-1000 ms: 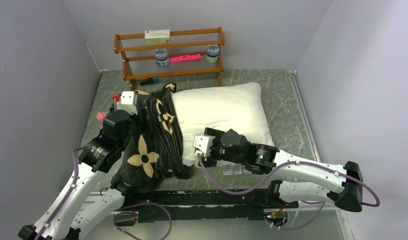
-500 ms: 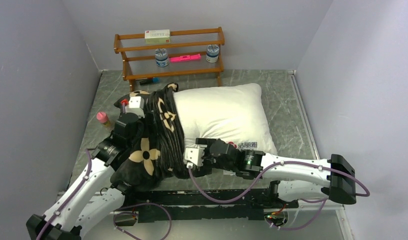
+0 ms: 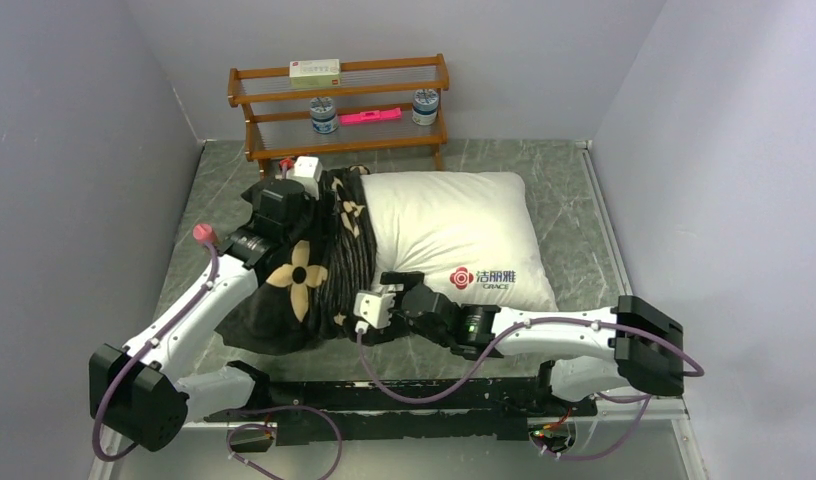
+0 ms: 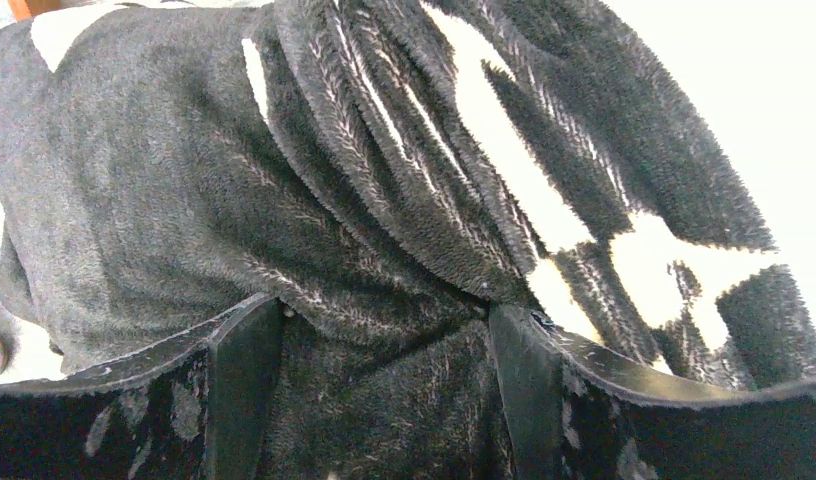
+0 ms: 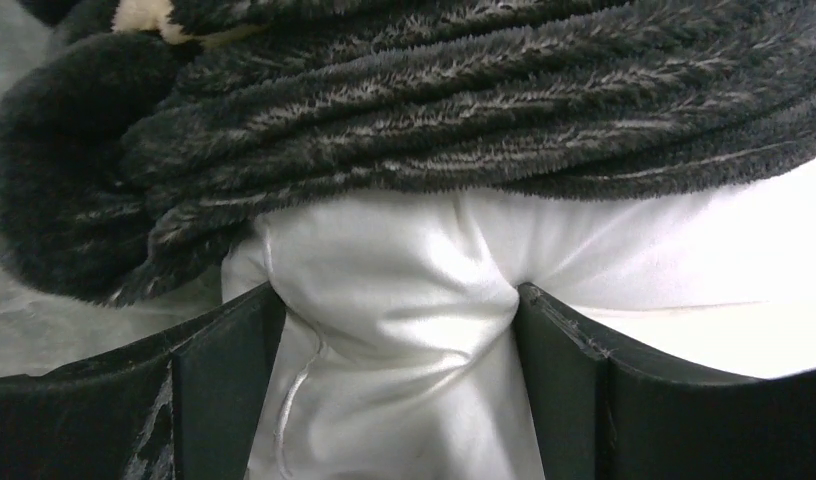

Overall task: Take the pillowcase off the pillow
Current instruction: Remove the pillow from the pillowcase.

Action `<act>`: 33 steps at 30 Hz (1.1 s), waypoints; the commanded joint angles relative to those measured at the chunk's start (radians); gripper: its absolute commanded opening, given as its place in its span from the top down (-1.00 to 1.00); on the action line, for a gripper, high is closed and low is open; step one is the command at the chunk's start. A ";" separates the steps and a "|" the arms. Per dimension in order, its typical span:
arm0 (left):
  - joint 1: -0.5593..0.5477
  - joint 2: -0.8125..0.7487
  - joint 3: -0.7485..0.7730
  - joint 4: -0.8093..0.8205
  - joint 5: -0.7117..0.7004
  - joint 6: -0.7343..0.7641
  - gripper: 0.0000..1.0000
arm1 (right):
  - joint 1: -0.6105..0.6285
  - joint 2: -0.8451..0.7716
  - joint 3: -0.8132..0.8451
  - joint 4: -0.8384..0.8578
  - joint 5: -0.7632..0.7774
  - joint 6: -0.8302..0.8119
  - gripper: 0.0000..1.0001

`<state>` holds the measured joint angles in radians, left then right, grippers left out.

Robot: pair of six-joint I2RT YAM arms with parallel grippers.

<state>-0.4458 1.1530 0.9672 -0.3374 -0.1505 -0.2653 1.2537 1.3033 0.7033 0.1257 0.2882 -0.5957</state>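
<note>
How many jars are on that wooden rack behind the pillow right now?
2. One jar stands left of centre on the wooden rack's lower shelf, the other jar near its right end. None looks hidden.

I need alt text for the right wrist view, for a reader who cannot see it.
The right gripper is closing on a fold of the white pillow between its two black fingers. Above it, the bunched black plush pillowcase overhangs the pillow.

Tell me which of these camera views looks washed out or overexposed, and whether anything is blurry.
Left wrist view: the pillow at upper right and the pillowcase's tan motifs blow out to featureless white. Right wrist view: well exposed, plush fibres crisp. Top view: evenly lit, sharp, the pillow's printed logo readable.
</note>
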 commanded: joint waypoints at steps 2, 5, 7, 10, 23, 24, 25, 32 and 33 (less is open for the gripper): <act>-0.024 0.040 0.070 0.081 0.195 0.016 -0.54 | 0.003 0.094 -0.030 0.047 0.097 0.000 -0.62; -0.024 0.044 0.095 0.054 0.204 0.054 -0.54 | -0.001 0.128 -0.017 0.057 0.110 0.019 -0.41; -0.023 0.019 0.092 0.042 0.179 0.075 -0.55 | -0.006 0.131 -0.003 0.053 0.088 0.036 -0.13; -0.022 -0.063 0.086 0.027 0.140 0.100 -0.57 | -0.016 0.118 0.013 0.064 0.061 0.052 0.44; -0.023 -0.283 0.076 -0.191 0.270 0.069 -0.57 | -0.129 0.023 0.097 0.102 -0.119 0.172 1.00; -0.023 -0.291 0.077 -0.204 0.300 0.059 -0.57 | -0.133 0.014 0.103 0.105 -0.115 0.184 1.00; -0.023 -0.297 0.077 -0.219 0.319 0.052 -0.56 | -0.137 0.007 0.110 0.110 -0.110 0.194 1.00; -0.024 -0.321 0.095 -0.376 0.385 0.023 -0.39 | -0.163 0.008 0.139 0.163 0.027 0.248 1.00; -0.023 -0.329 0.098 -0.400 0.382 0.020 -0.36 | -0.165 0.016 0.148 0.164 0.059 0.260 1.00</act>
<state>-0.4664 0.8528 1.0294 -0.6277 0.1669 -0.2138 1.1137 1.3331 0.7769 0.2035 0.2195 -0.4110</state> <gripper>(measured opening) 0.707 0.048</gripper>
